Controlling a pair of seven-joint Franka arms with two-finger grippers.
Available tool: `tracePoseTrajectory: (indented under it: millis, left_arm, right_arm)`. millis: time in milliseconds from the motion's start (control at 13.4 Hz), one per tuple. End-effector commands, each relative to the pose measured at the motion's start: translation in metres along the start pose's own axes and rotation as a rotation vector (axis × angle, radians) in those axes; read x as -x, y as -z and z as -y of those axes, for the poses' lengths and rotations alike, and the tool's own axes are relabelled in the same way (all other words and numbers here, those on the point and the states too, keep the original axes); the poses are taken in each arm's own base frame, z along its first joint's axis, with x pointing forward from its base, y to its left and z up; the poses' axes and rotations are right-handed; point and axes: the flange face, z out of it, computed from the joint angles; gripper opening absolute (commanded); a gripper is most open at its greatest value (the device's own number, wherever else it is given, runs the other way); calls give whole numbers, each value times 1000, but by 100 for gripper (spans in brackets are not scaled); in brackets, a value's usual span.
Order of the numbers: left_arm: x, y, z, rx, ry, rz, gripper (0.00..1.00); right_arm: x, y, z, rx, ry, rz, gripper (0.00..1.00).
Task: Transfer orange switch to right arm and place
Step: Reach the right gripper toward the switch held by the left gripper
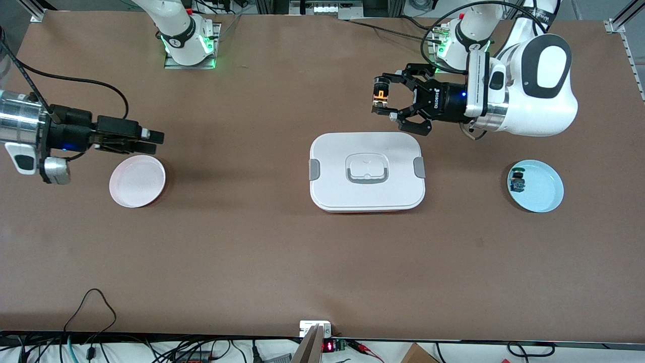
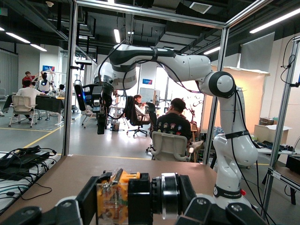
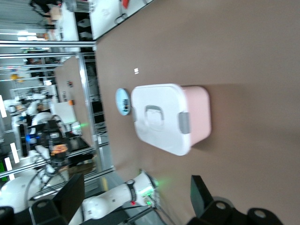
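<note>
We see the small orange-bodied push-button switch [image 1: 380,97] with its black head lying sideways in the air, above the table at twelve o'clock of the white lidded box [image 1: 367,171].

I'm working in a robotics lab: aluminium-framed cell [image 2: 218,89], brown table [image 1: 282,262], cables along its edge, people seated [image 2: 171,124] at open-plan desks under strip lights.

An open lab with strip ceiling lights [image 2: 116,35], seated people on office chairs [image 2: 170,146], and aluminium frame posts [image 2: 70,79].
</note>
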Motion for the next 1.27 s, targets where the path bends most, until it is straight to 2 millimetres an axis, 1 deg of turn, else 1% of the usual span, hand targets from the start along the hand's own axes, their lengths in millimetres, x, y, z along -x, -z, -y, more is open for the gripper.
tracePoseTrajectory:
  millis: [0,75,149,224,299,373,448,522,597,672,821,896,970,1045,1194]
  left_arm:
    - [0,2,-7,-28,-17,2,0]
    - [-1,1,-8,-26,-18,3,0]
    - [-1,0,-8,-25,-18,2,0]
    - [0,1,-8,-25,-17,1,0]
    - [0,1,-8,-25,-17,1,0]
    - [0,1,-8,-25,-17,1,0]
    - [0,1,-8,-25,-17,1,0]
    - [-1,1,-7,-26,-20,1,0]
    - [0,1,-8,-25,-17,1,1]
    - [0,1,-8,-25,-17,1,1]
    - [-1,1,-7,-27,-20,2,2]
    - [-1,1,-7,-26,-18,0,2]
    - [-1,0,-8,-24,-20,2,2]
    - [-1,0,-8,-24,-18,0,2]
    - [0,0,-8,-23,-19,1,2]
  right_arm:
    - [-8,-46,24,-202,1,52,100]
    - [-7,-64,38,-260,-1,62,100]
    - [-9,-74,43,-274,-4,48,100]
    - [-10,-97,45,-280,-3,66,100]
    - [-10,-116,49,-318,1,85,100]
    - [-8,-141,55,-370,9,111,100]
    - [-4,-161,65,-396,6,112,100]
    - [0,-181,75,-387,7,87,100]
    - [6,-206,84,-369,6,73,100]
    - [11,-232,86,-350,1,70,100]
    - [26,-264,102,-353,-4,63,100]
    - [33,-285,108,-389,-30,61,100]
    - [38,-299,113,-422,-51,54,100]
    - [44,-309,120,-453,-67,44,100]
    - [55,-325,128,-506,-38,47,100]
